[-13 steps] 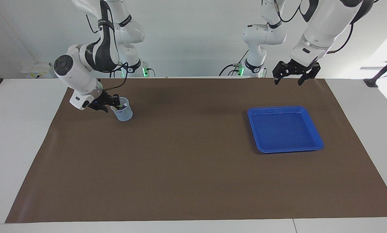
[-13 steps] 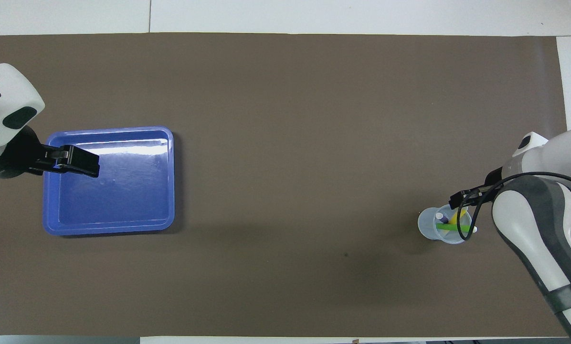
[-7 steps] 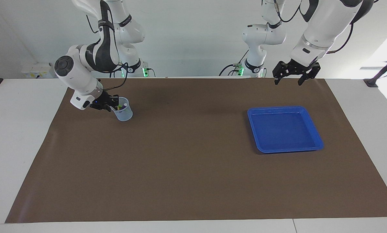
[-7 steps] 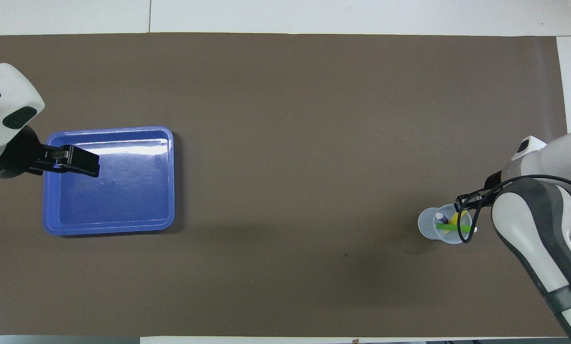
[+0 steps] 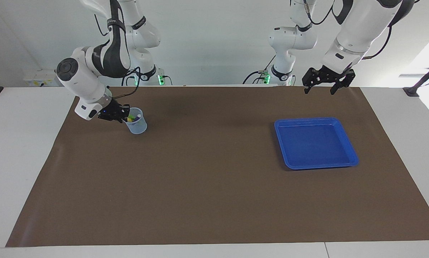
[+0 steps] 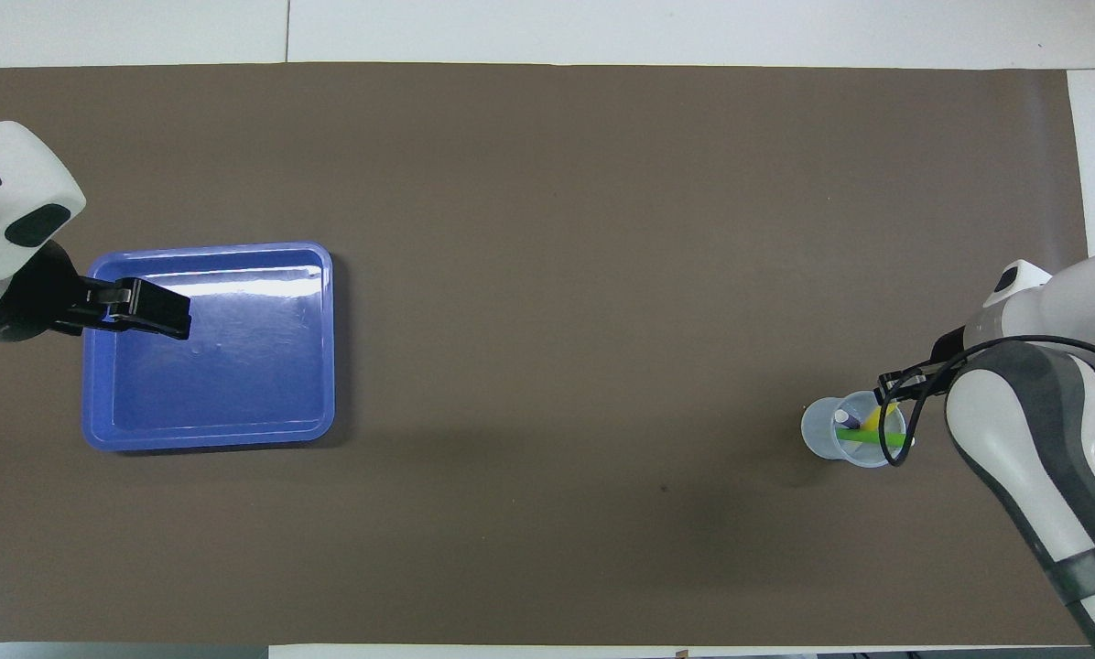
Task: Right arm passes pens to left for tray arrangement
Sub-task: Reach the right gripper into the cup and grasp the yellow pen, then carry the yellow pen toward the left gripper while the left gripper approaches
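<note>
A small translucent cup (image 5: 138,126) (image 6: 824,437) stands on the mat toward the right arm's end of the table. It holds the three pens: yellow (image 6: 873,418), purple (image 6: 846,418) and green (image 6: 863,437). My right gripper (image 5: 126,115) (image 6: 888,399) reaches into the cup's mouth from the side and is shut on the top of the yellow pen (image 5: 130,118). The blue tray (image 5: 315,165) (image 6: 209,437) lies with nothing in it toward the left arm's end. My left gripper (image 5: 323,87) (image 6: 158,311) hangs open in the air over the tray's edge, holding nothing.
A brown mat (image 5: 207,186) covers most of the white table. Between the cup and the tray the mat is bare. A cable loops from the right arm's wrist (image 6: 905,430) over the cup's rim.
The right gripper's fingers closed on the yellow pen in the cup, and its wrist rose slightly. The left arm, the cup and the tray kept still.
</note>
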### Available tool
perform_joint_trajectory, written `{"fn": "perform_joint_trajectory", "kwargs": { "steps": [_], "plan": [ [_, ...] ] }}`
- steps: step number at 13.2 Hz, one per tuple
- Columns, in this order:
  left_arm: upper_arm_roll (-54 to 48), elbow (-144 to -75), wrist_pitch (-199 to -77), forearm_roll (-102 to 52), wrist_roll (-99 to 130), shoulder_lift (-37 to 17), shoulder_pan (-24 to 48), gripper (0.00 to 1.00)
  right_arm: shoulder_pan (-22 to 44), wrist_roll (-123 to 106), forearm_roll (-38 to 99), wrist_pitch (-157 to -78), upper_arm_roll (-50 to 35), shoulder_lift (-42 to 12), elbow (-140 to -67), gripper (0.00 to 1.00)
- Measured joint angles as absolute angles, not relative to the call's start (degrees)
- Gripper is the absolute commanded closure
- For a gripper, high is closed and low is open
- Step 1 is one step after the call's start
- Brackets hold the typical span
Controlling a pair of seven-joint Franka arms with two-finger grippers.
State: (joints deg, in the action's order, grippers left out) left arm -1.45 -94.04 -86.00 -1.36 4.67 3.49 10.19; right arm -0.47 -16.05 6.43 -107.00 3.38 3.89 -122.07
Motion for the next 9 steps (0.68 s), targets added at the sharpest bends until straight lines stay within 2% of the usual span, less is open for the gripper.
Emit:
{"fn": "perform_joint_trajectory", "kwargs": {
  "steps": [4, 9],
  "plan": [
    [-1.45, -94.04, -86.0, -1.52, 4.68, 3.49, 10.19, 0.0, -0.33, -15.41, 6.58, -96.06, 3.23, 4.63, -108.02, 1.0],
    [-1.45, -94.11, -86.0, -5.32, 7.51, 3.49, 10.18, 0.0, -0.13, -1.62, 14.17, -93.35, -1.63, 4.76, -99.22, 1.0]
  ]
}}
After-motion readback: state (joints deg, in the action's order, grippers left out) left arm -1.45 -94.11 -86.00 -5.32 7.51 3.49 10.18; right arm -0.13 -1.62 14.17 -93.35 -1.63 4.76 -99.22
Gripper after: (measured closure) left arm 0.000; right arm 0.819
